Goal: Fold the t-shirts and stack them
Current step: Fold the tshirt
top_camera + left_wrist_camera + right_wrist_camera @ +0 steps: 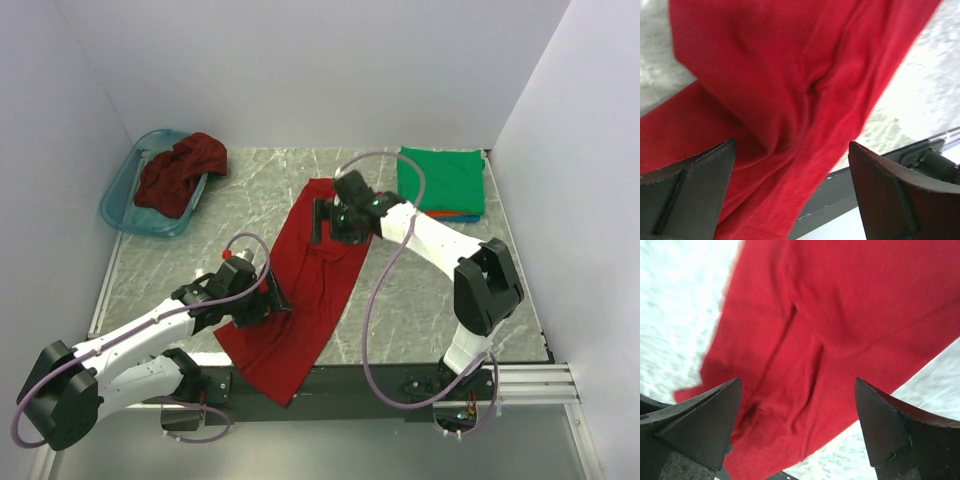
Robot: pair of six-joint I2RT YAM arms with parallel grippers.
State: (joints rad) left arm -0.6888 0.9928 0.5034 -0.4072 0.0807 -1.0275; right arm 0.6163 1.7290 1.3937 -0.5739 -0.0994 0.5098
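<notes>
A red shirt (pixel 320 280) lay in a long wrinkled strip on the table (pixel 450 290), its near end hanging over the edge. The left gripper (pixel 791 144) and right gripper (pixel 797 381) sat over it, jaws apart. It looked like limp, light cloth, probably best pinched at the corners.

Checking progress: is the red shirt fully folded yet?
No. The red shirt lies as a long narrow strip, its near end overhanging the table.
</notes>
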